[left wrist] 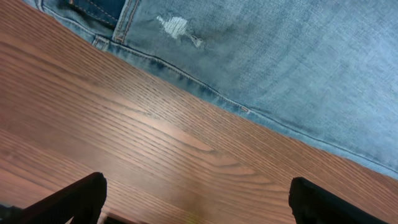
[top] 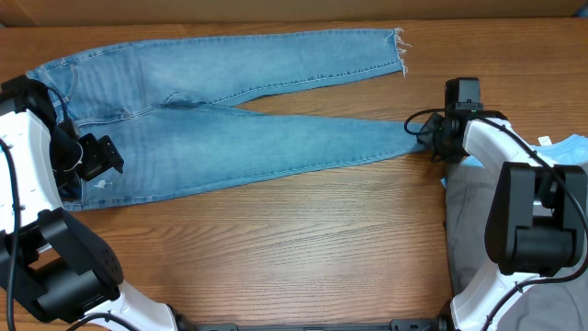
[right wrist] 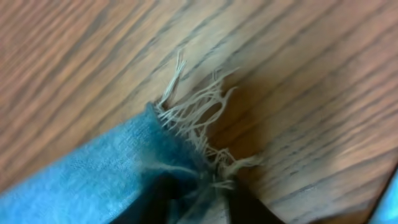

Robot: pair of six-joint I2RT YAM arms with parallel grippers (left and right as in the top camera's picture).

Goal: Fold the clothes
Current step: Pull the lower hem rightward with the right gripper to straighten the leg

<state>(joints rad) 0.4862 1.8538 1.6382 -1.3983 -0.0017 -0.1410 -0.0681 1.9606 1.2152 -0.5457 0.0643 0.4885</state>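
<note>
The light-blue jeans [top: 230, 101] lie spread flat across the back of the table, waist at the left, both legs running right. My right gripper [top: 428, 136] is closing on the frayed ankle hem of the near leg, and its wrist view shows the frayed threads [right wrist: 199, 118] by the still-closing fingers [right wrist: 202, 196]. My left gripper [top: 99, 158] is open over the waist end at the left. Its wrist view shows the jeans' edge with a small worn patch [left wrist: 177, 26] beyond the spread fingers [left wrist: 196, 202], which hold nothing.
A grey cloth [top: 487, 230] and a pale blue item [top: 565, 147] lie at the right edge under the right arm. The far leg's frayed hem [top: 400, 51] lies at the back right. Bare wood table [top: 303, 248] fills the front.
</note>
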